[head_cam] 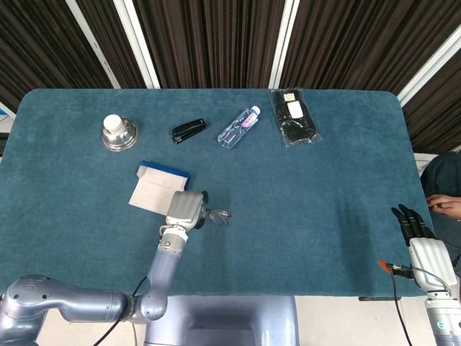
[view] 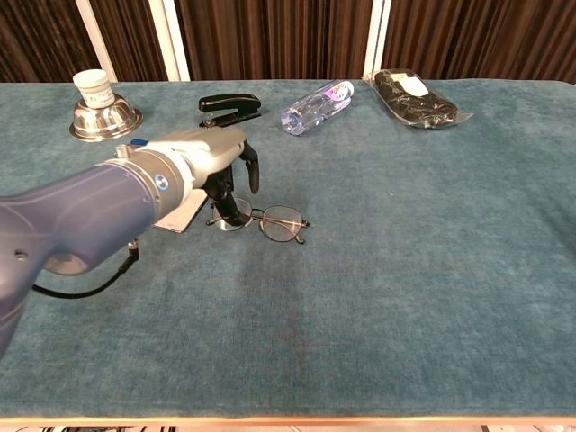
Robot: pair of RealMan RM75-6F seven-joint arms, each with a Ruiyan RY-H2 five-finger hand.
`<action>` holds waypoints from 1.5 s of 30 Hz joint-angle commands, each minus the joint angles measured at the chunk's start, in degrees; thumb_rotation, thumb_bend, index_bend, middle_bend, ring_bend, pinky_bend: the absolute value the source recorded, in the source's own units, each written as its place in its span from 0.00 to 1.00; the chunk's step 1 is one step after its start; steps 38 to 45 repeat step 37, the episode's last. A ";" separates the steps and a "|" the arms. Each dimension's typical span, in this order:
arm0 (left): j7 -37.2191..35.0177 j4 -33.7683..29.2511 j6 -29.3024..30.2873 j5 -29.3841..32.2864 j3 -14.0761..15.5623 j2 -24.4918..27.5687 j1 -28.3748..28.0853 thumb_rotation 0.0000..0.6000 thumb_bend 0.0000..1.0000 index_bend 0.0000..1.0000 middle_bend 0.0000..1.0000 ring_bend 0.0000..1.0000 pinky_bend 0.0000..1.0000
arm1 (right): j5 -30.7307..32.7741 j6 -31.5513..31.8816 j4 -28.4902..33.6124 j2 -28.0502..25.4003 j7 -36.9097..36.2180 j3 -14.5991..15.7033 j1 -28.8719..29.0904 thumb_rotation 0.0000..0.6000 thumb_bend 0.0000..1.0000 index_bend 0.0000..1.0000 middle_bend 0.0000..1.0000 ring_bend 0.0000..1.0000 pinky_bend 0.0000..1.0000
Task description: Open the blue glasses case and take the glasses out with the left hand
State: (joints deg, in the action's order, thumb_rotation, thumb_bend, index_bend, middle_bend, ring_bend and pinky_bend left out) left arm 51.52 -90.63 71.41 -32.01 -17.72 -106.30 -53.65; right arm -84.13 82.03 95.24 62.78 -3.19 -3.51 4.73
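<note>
one pair of glasses (view: 270, 221) lies just beside left robot hand (view: 225, 166).

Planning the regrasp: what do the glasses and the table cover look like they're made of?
The glasses look like thin wire metal with clear lenses: the rims are fine and dark and the cloth shows through. The table cover looks like teal short-pile fabric, matte and mottled, probably carpet or felt.

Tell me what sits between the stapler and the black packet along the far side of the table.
A clear water bottle lies on its side between the stapler and the black packet, apart from both. The head view shows it best.
</note>
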 commanded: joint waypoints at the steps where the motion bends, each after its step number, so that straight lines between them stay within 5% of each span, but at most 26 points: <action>1: -2.22 -2.43 1.02 -3.61 1.59 2.12 1.53 1.00 0.23 0.39 1.00 0.95 1.00 | -0.01 0.05 -0.09 0.03 0.01 -0.02 0.00 1.00 0.14 0.00 0.00 0.00 0.23; 6: -5.56 -7.06 3.26 -11.92 5.95 7.14 4.91 1.00 0.23 0.39 0.90 0.86 0.90 | -0.02 0.06 -0.18 0.10 0.12 -0.01 -0.01 1.00 0.14 0.00 0.00 0.00 0.23; 8: -8.52 -10.67 6.82 -19.75 10.81 12.34 8.73 1.00 0.23 0.38 0.81 0.78 0.83 | -0.15 0.17 -0.28 0.20 0.35 0.02 -0.02 1.00 0.14 0.00 0.00 0.00 0.23; 12: -15.74 -13.93 10.38 -30.38 18.41 20.54 15.13 1.00 0.23 0.32 0.51 0.50 0.61 | -0.53 0.55 -0.37 0.35 0.95 0.00 -0.02 1.00 0.14 0.00 0.00 0.00 0.23; 16: -21.55 -14.76 13.85 -37.58 24.35 27.22 20.83 1.00 0.21 0.09 0.21 0.18 0.32 | -1.18 1.31 -0.71 0.70 1.53 0.02 -0.14 1.00 0.14 0.00 0.00 0.00 0.23; 19: -25.00 -12.84 17.21 -42.83 27.44 30.62 24.54 1.00 0.17 0.00 0.05 0.07 0.18 | -1.62 2.13 -1.19 1.16 1.92 -0.10 -0.28 1.00 0.14 0.00 0.00 0.00 0.23; 31: -33.53 -3.38 29.24 -51.68 31.91 35.77 37.45 1.00 0.07 0.00 0.00 0.00 0.03 | -2.60 3.82 -2.47 2.48 3.82 -0.33 -0.50 1.00 0.12 0.00 0.00 0.00 0.23; 45: -36.21 -2.57 26.01 -49.40 30.40 36.96 39.45 1.00 0.07 0.00 0.00 0.00 0.03 | -2.59 3.43 -2.59 2.57 4.08 -0.16 -0.41 1.00 0.12 0.00 0.00 0.00 0.23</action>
